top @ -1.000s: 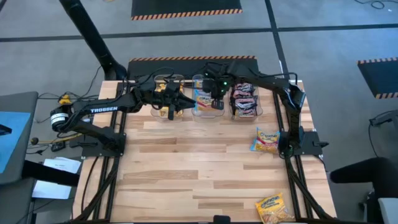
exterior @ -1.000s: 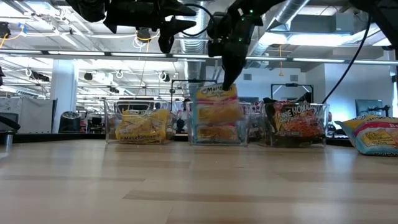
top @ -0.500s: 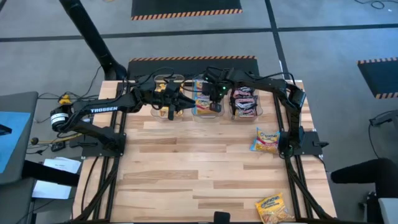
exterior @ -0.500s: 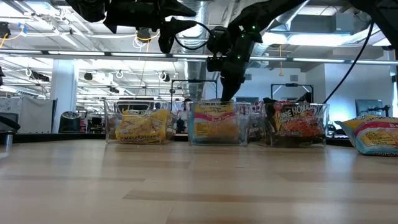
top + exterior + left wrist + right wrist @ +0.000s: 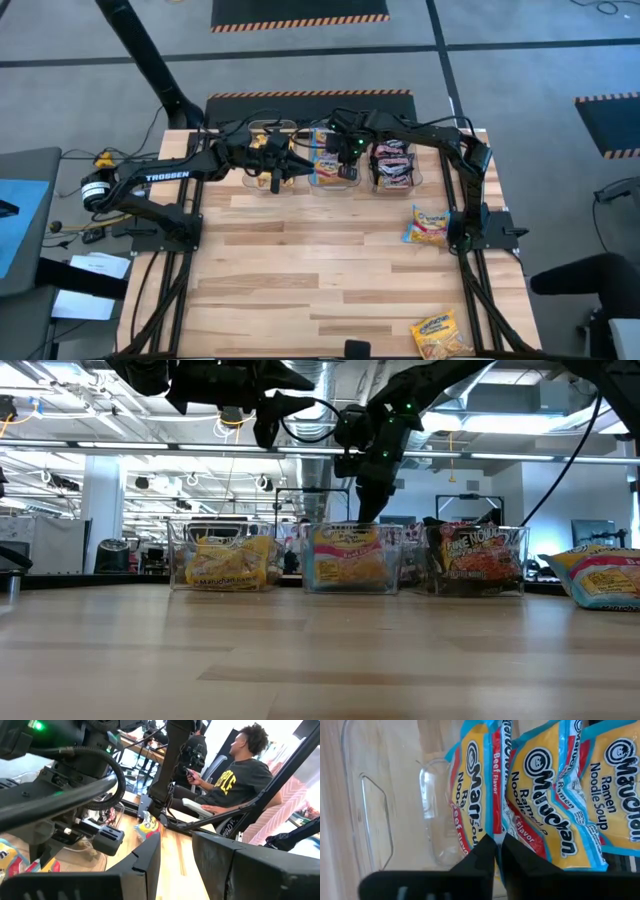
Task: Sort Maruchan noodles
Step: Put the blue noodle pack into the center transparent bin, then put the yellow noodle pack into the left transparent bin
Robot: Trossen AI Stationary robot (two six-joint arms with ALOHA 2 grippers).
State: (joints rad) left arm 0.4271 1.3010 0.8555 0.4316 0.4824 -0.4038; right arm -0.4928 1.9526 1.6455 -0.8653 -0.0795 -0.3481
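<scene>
Three clear bins stand in a row at the table's far side. The left bin (image 5: pixel 266 150) holds yellow Maruchan noodles, the middle bin (image 5: pixel 350 565) light-blue and yellow packets (image 5: pixel 555 795), the right bin (image 5: pixel 393 166) dark ones. My right gripper (image 5: pixel 498 851) points steeply down into the middle bin, its fingers a narrow gap apart at the upper edge of one packet (image 5: pixel 346 542) that rests in the bin. My left gripper (image 5: pixel 176 860) hangs level above the left bin (image 5: pixel 222 560), open and empty. My right gripper comes from above, one finger on either side of the packet's upper edge (image 5: pixel 494 827). The packet stands beside the other packets in the bin. Whether the fingers still touch it, I cannot tell.
A light-blue and yellow packet (image 5: pixel 428 225) lies loose near the table's right edge, and a yellow one (image 5: pixel 440 335) at the near right corner. Bare wood fills the middle and near left. A person sits beyond the table (image 5: pixel 235 780).
My right gripper has gone down toward the middle bin with the light-blue and yellow packet. The packet stuck up above the bin's rim a second ago and now sits down inside the bin.
</scene>
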